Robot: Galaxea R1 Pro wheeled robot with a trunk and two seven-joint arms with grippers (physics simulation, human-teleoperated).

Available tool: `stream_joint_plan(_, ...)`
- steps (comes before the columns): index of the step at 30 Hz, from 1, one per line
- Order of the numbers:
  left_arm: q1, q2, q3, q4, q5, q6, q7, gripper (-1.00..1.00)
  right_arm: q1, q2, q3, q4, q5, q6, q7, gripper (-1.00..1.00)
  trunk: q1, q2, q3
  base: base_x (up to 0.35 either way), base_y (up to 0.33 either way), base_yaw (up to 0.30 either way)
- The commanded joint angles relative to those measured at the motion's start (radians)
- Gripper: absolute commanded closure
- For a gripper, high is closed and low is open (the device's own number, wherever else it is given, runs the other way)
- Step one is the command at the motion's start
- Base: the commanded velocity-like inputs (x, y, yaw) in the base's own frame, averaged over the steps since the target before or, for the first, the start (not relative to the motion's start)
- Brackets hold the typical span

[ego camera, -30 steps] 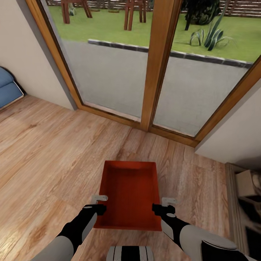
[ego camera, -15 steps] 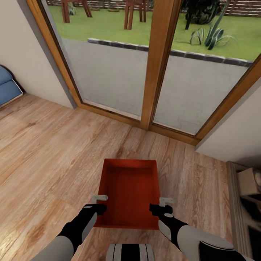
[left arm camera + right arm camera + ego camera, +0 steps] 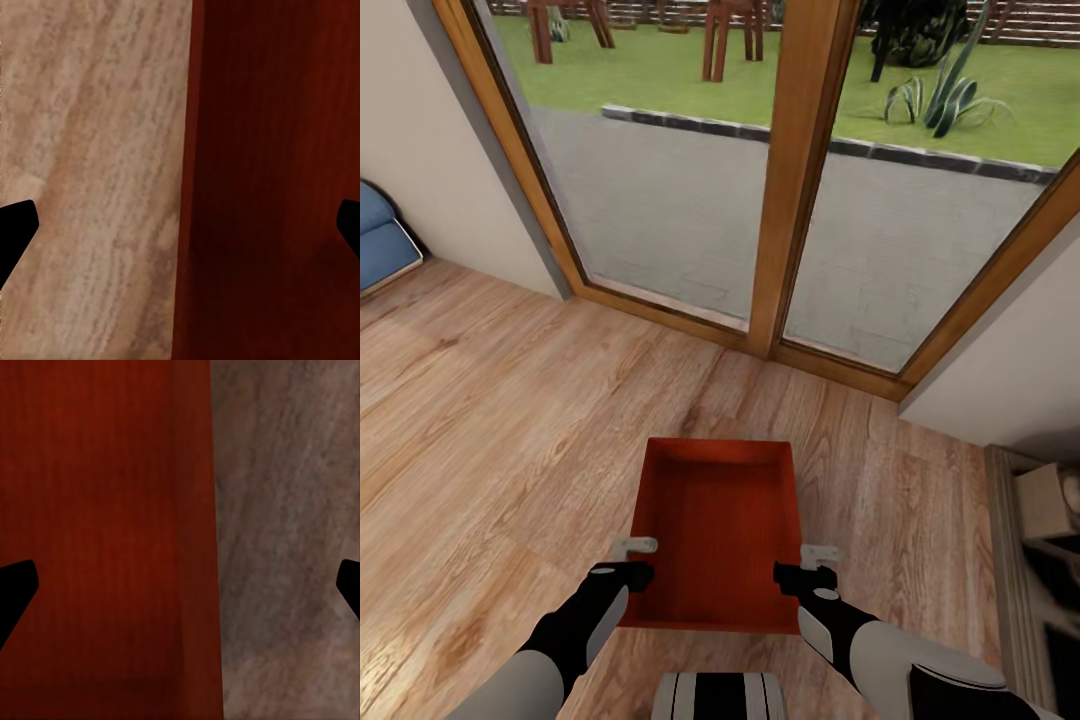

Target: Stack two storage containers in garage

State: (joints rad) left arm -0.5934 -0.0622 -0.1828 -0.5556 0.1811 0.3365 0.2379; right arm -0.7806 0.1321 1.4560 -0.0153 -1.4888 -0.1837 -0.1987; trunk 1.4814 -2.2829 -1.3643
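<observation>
Container (image 3: 717,530) orange-red, open-topped, shallow, lying flat on light wood-plank floor (image 3: 490,440) of living room, short end toward wood-framed glass doors (image 3: 800,170), near end close to robot's trunk. Only one bin seen.

Left claw (image 3: 632,560) at left long rim, toward near corner; right claw (image 3: 812,565) at right long rim, opposite. From left wrist camera, dark fingertips (image 3: 15,225) spread wide, one over bare planks, other over red interior (image 3: 270,187), wall edge running between. Same from right wrist camera: fingertip (image 3: 15,589) over red bottom, wall edge (image 3: 214,540) between tips. Both claws released, straddling rims, not clenched.

Judged handling: probably light, plastic thin-walled and likely flexible, so prone to bowing or twisting if pinched at one side only. Smooth walls likely slippery; shallow rim offers little depth to bite. Best taken on both long walls at matching points, one finger inside and one outside each wall, squeezed evenly, then lifted level. Uneven closing could tilt bin or push it sideways across planks. Empty inside, so nothing to spill.
</observation>
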Motion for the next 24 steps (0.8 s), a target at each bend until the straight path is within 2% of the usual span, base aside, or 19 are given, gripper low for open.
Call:
stream_joint_plan(1,0.000,0.001,-0.006,-0.001,0.010,0.004,0.010,-1.00,0.000,0.000,0.009,-0.002,-0.008,-0.002,-0.005,-1.00,0.000,0.000,-0.001,0.000,0.000,0.000)
stream_joint_plan(24,0.000,-0.001,-0.004,0.056,0.010,-0.050,0.012,-1.00,0.000,0.000,0.009,-0.002,-0.007,-0.001,-0.005,-1.00,0.000,0.000,-0.001,0.000,0.000,0.000)
